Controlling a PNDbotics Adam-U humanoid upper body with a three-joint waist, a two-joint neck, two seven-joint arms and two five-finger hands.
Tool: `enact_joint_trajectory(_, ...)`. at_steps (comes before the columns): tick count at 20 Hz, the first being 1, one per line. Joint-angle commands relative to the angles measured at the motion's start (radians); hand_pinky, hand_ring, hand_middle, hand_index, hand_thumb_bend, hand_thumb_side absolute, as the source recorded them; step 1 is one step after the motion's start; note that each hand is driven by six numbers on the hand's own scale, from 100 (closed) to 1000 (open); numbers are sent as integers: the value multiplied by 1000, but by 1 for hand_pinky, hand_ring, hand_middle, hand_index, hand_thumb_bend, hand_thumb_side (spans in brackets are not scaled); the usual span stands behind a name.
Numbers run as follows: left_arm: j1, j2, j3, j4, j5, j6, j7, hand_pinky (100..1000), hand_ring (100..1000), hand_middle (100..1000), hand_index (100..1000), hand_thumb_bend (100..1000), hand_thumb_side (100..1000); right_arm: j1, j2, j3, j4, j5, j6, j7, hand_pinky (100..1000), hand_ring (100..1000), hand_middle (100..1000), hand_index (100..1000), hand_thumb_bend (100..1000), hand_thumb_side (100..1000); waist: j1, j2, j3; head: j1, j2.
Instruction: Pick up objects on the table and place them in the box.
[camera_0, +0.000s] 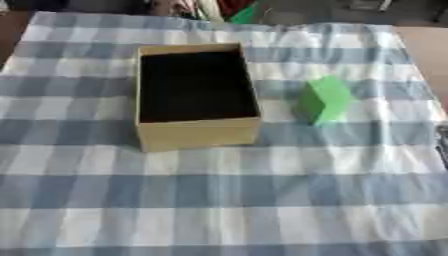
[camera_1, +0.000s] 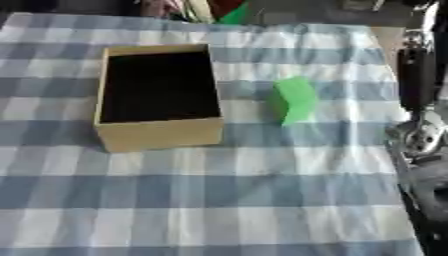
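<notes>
An open tan cardboard box (camera_0: 198, 133) with a dark inside stands on the checked cloth, left of centre. I see nothing inside it. A green block (camera_0: 323, 100) sits on the cloth just right of the box, apart from it. My right arm runs up the right edge in the right eye view, and its hand (camera_1: 427, 186) is a dark blurred shape high at that edge, right of the green block, touching neither thing. My left hand shows in no view.
A blue and white checked cloth (camera_0: 227, 200) covers the table, with a wide stretch in front of the box. Bare wooden table (camera_0: 429, 47) shows at the far right. Coloured clutter (camera_0: 245, 12) lies beyond the far edge.
</notes>
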Motion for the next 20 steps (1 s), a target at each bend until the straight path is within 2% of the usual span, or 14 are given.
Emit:
enact_joint_trajectory(1,-5,17,6,-17,-2,-1,-3,728,623,731,815,182,959,-4,-20,-3,-17,0,0,6,700,620,664,793,100,844,-13,-16,0,0,-8)
enact_joint_trajectory(6,-3,18,6,-17,-1,-2,-3,729,623,732,816,183,959,3,-55,-9,-17,16,9,4,703,627,672,795,100,837,-15,-16,1,0,9)
enact_joint_trajectory(10,-1,22,6,-17,-1,-1,-4,729,624,733,817,182,959,4,-155,-13,-17,41,60,42,709,652,705,813,100,849,-16,-18,0,9,33)
enact_joint_trajectory(14,0,24,5,-17,-1,-1,-5,729,624,733,817,181,959,-4,-292,1,-17,72,141,168,719,678,738,830,100,839,-15,-19,0,11,50)
enact_joint_trajectory(20,1,28,2,-17,0,1,-11,729,624,737,817,178,960,-30,-444,11,-17,104,234,366,733,718,776,857,100,865,-13,-21,1,6,55)
